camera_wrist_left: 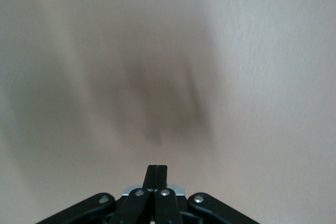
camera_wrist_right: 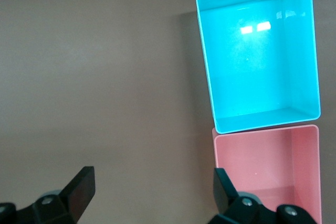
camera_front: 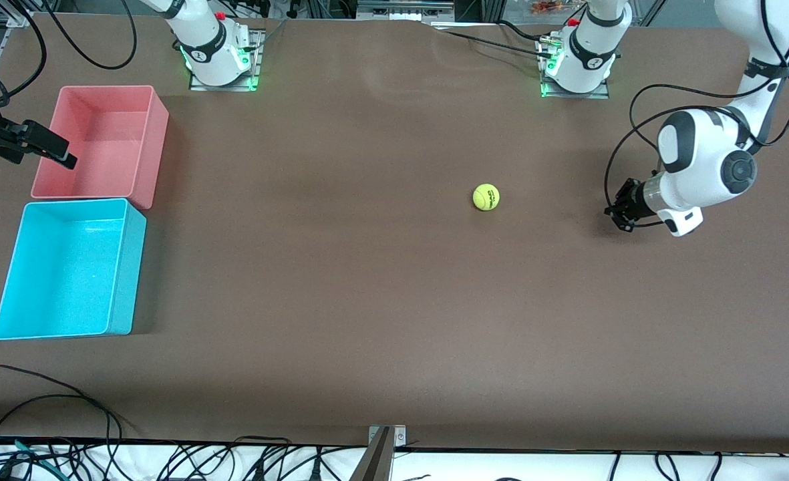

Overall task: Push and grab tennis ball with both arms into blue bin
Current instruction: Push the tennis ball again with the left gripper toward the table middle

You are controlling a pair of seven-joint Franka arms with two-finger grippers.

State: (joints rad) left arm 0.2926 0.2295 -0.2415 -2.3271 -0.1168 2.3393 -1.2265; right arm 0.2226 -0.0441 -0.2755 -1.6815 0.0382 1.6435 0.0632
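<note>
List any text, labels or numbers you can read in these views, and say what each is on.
Tennis ball: dark printed lettering on its side, too small to read.
Right arm's base and left arm's base: a small dark round mark on each, unreadable.
Blue bin, pink bin, table: no text visible.
Wrist views: no text.

The small fuzzy yellow-green tennis ball (camera_front: 486,197) sits right of frame centre, while the rectangular light blue plastic bin (camera_front: 11,280) lies at lower left, directly below the rectangular pink plastic bin (camera_front: 157,143).
</note>
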